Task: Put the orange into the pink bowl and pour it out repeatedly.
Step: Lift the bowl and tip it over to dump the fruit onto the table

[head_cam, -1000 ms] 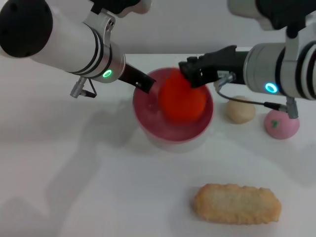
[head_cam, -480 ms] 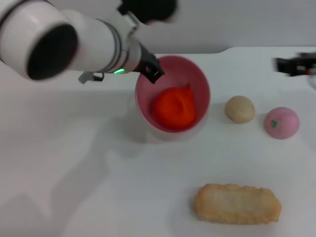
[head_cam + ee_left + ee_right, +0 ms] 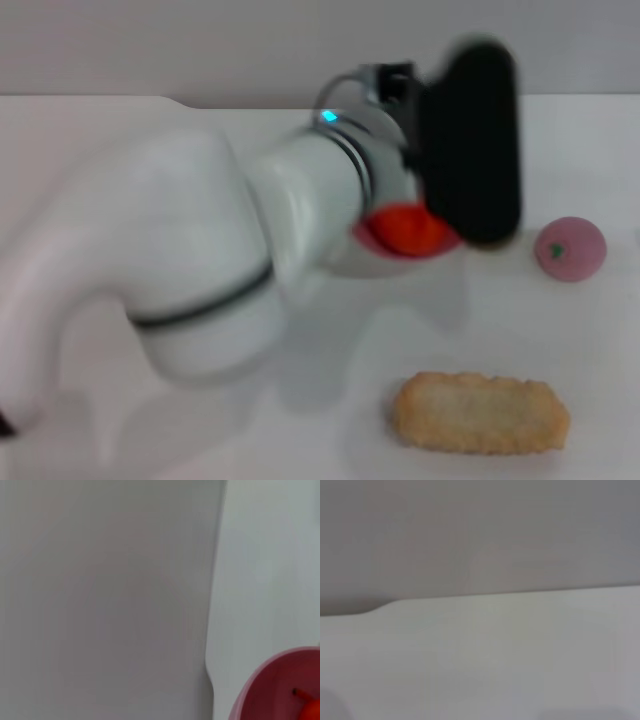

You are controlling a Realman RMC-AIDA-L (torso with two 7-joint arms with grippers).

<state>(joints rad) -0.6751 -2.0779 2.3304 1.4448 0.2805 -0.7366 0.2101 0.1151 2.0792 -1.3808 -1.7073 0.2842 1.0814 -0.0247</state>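
My left arm (image 3: 300,220) swings across the middle of the head view and hides most of the pink bowl. Only a sliver of the bowl's rim (image 3: 366,233) shows under the wrist, with the orange (image 3: 405,228) bulging out beside it. The left wrist view shows the bowl's rim and inside (image 3: 275,690) close by, with a bit of the orange (image 3: 312,711) in it. The bowl stays with the left gripper, tilted; the gripper itself is hidden behind the arm. My right gripper is out of view.
A small pink ball with a green mark (image 3: 570,248) lies at the right. A long beige biscuit (image 3: 480,412) lies at the front right. The beige lump is hidden behind the arm's black part (image 3: 470,140). The white table (image 3: 560,340) ends at a grey wall behind.
My left arm has swung forward and right, tipping the pink bowl further with the orange in it. The right arm, pulling away a moment ago, has left the view.
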